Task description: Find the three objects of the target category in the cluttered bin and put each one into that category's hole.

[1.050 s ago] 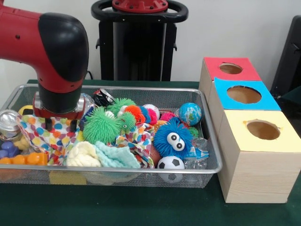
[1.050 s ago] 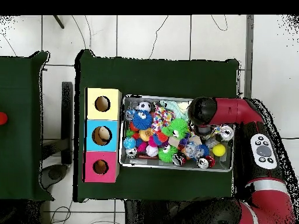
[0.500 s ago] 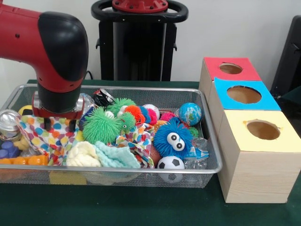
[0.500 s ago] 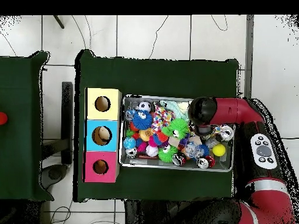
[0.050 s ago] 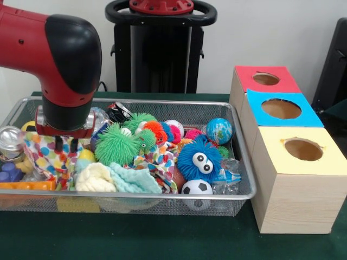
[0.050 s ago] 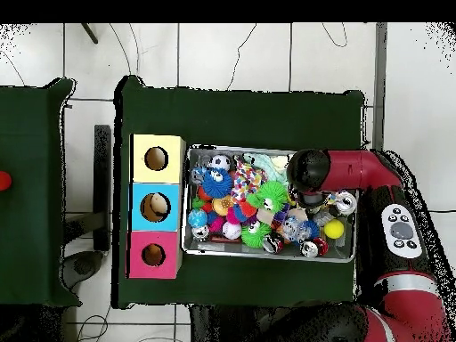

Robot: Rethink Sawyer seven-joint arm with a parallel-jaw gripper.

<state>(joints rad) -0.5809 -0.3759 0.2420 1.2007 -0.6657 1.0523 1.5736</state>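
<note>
A wire mesh bin (image 5: 162, 102) holds a jumble of toys and cloths. My gripper (image 5: 65, 144) is at the bin's left end, its two fingers pinched close together on a polka-dot cloth (image 5: 53, 158) that hangs bunched beneath them. A yellow ball (image 5: 85, 155) shows just right of the cloth. In the overhead view the arm's head (image 6: 309, 169) covers the gripper. Three boxes stand to the right of the bin, with a red hole (image 5: 265, 78), a blue hole (image 5: 281, 108) and a yellow hole (image 5: 303, 149).
Also in the bin are a green spiky ball (image 5: 115, 143), a blue furry ball with eyes (image 5: 199, 158), a soccer ball (image 5: 196, 188), a globe ball (image 5: 219, 130), a cream cloth (image 5: 95, 177), a mint cloth (image 5: 135, 181) and a silver tin (image 5: 9, 140).
The fingers have drawn together on the polka-dot cloth and raised it slightly, so it bunches up. The yellow ball beside it has come into sight.
</note>
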